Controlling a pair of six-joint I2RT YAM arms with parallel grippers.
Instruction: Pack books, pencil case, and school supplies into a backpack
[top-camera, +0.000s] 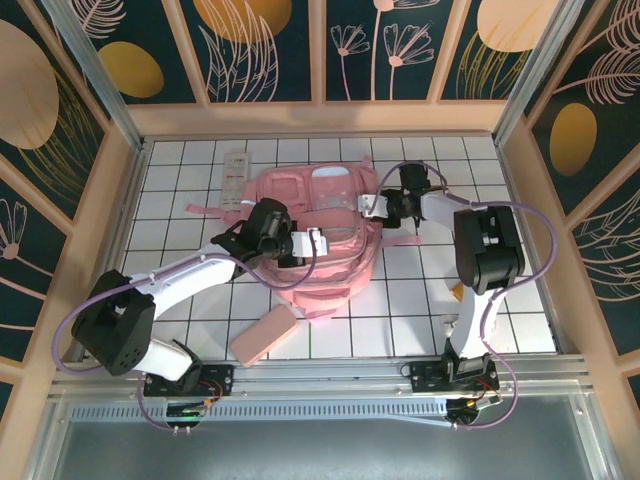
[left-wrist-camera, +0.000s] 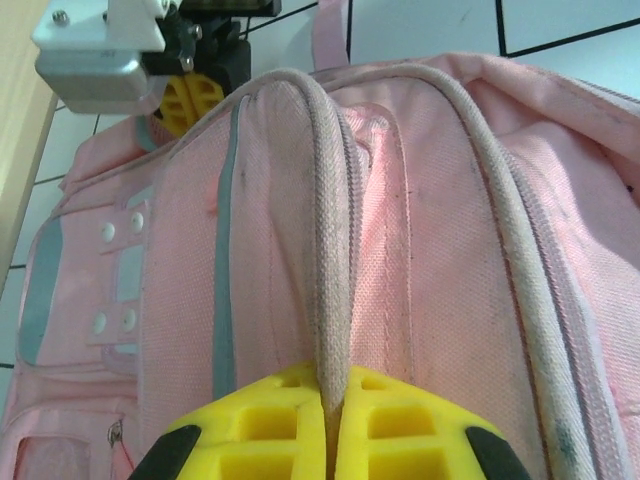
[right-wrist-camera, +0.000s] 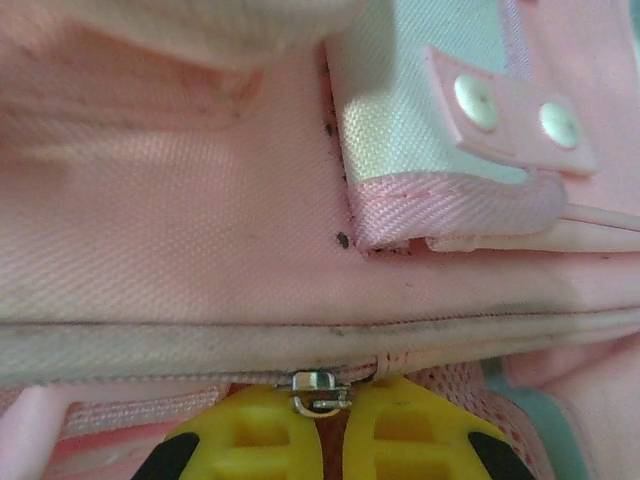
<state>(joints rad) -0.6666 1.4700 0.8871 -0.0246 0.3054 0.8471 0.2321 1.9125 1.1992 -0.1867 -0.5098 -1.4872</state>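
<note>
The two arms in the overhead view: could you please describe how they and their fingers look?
The left arm and right arm have white links with bulky black joint housings, each with a looping lilac cable. The fingers are bright yellow blocks with square recesses and black bases.

Two arms, same build. Left arm (top-camera: 190, 272): white shell links, bulky black joint housings, black base plate (top-camera: 203, 380) with small screws. Right arm (top-camera: 466, 318) alike. A lilac cable (top-camera: 68, 335) runs along each. Left gripper (left-wrist-camera: 330, 405) and right gripper (right-wrist-camera: 320, 415): yellow fingers, square moulded recesses, black corners (same on both). Pale grey block (left-wrist-camera: 90, 60) at the right wrist, one screw head on top
</note>
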